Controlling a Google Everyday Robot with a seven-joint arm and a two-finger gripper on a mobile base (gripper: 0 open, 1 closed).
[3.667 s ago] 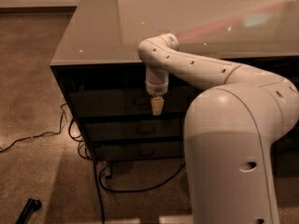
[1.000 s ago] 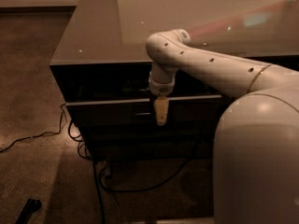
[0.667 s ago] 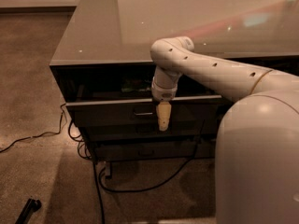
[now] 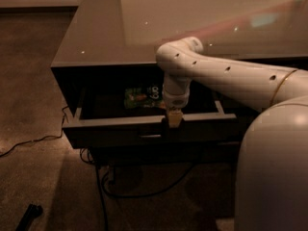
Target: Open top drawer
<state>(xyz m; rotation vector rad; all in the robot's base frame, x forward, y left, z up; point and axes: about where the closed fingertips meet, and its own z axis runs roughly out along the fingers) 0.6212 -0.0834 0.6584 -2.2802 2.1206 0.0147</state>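
The top drawer (image 4: 110,132) stands pulled out from under the glossy counter (image 4: 101,37). Its dark flat front faces me, with a small metal pull (image 4: 150,135) near the centre. Its grey rim and dark inside show from above. A green packet (image 4: 142,97) lies inside toward the back. My gripper (image 4: 174,120) hangs straight down from the white arm (image 4: 226,76) and sits at the top edge of the drawer front, just right of the pull.
My white body (image 4: 274,167) fills the lower right. Dark lower drawer fronts (image 4: 144,155) lie in shadow under the open drawer. Cables (image 4: 144,192) trail on the carpet below and to the left (image 4: 33,141). A small black object (image 4: 29,214) lies at the bottom left.
The top drawer has slid out toward me, from shut to well open, showing the green packet inside. My gripper has moved slightly up and toward me with the drawer front.
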